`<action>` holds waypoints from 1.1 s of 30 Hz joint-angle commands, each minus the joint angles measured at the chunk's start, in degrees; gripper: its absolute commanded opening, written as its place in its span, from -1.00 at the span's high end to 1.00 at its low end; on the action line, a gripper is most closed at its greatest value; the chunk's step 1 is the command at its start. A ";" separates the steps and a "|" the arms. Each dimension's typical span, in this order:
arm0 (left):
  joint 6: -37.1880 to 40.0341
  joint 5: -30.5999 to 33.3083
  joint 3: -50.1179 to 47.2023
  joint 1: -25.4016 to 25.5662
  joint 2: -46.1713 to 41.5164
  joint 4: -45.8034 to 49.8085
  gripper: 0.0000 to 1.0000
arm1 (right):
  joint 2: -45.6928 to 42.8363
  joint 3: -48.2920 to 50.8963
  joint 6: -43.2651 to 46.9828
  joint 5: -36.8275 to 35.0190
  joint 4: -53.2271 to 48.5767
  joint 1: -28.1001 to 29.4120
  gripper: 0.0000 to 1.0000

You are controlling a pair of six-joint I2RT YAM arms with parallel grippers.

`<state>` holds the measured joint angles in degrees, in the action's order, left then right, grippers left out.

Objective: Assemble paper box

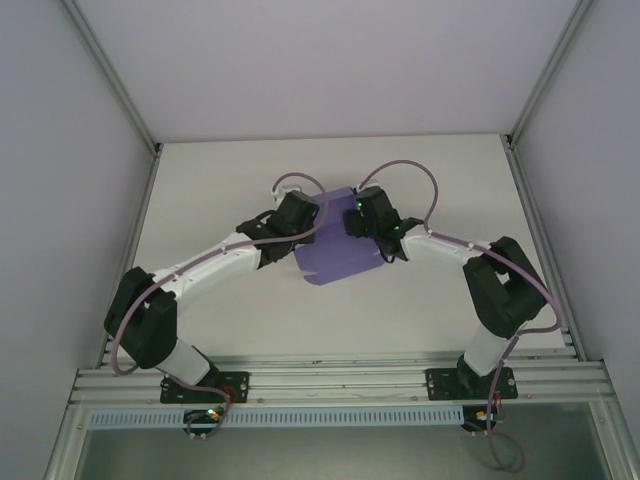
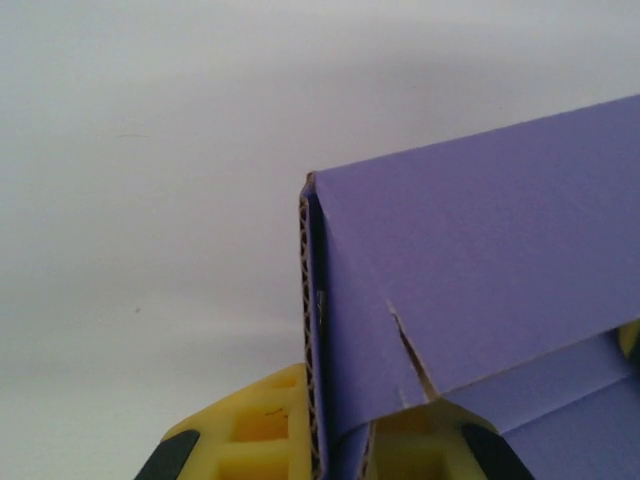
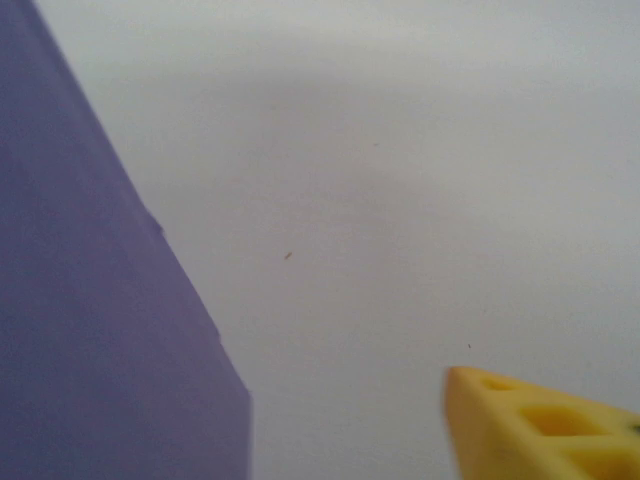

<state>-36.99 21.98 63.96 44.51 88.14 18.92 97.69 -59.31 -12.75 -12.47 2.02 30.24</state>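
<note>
Lilac-purple paper box (image 1: 335,255) sits dead centre in the top view, still partly folded. Up close at the left wrist (image 2: 480,250), a doubled wall shows its corrugated edge upright, with a slit lower centre.

Table (image 1: 200,180) mostly free: far strip, both far corners & near-centre patch betw. the arm bases are open. Mid-table blocked by paper box (image 1: 335,258), w/ left gripper (image 1: 312,212) & right gripper (image 1: 352,212) crowding its far edge, little gap betw. them. Left arm (image 1: 215,262) & right arm (image 1: 450,245) bar entry from near corners. Walls (image 1: 330,60) shut left, right & far edges.
</note>
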 commanded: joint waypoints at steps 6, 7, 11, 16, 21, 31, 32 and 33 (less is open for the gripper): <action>3.77 -0.49 1.51 -1.26 -2.43 0.17 1.00 | -11.09 6.51 3.46 16.41 7.04 -0.62 -0.99; 5.00 -1.47 1.43 -1.57 -2.64 -0.12 1.00 | -12.70 7.15 3.67 15.75 6.88 -0.62 -0.99; 14.20 -7.30 2.42 -3.76 -2.96 1.08 1.00 | -19.98 9.36 2.46 12.60 3.89 -0.90 -0.99; 36.27 -22.54 4.94 -6.69 -2.81 8.29 1.00 | -31.10 11.27 -3.51 8.52 -6.63 -4.87 -0.99; 58.66 -28.59 11.03 -5.32 0.92 25.63 1.00 | -39.59 12.79 -6.86 6.44 -19.91 -10.75 -0.99; 73.80 -14.57 27.56 0.18 17.49 40.28 1.00 | -47.04 17.37 -8.18 6.76 -29.63 -15.55 -0.99; 74.16 -12.24 29.02 1.10 19.96 40.99 1.00 | -47.29 17.72 -8.16 6.68 -30.04 -15.81 -0.99; 74.54 -10.45 30.19 1.83 22.03 41.27 1.00 | -47.37 18.06 -8.17 6.59 -30.21 -16.02 -0.99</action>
<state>31.99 5.13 90.54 44.49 106.34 53.93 51.53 -41.69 -19.77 -5.43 -24.51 14.83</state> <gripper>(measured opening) 0.065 0.995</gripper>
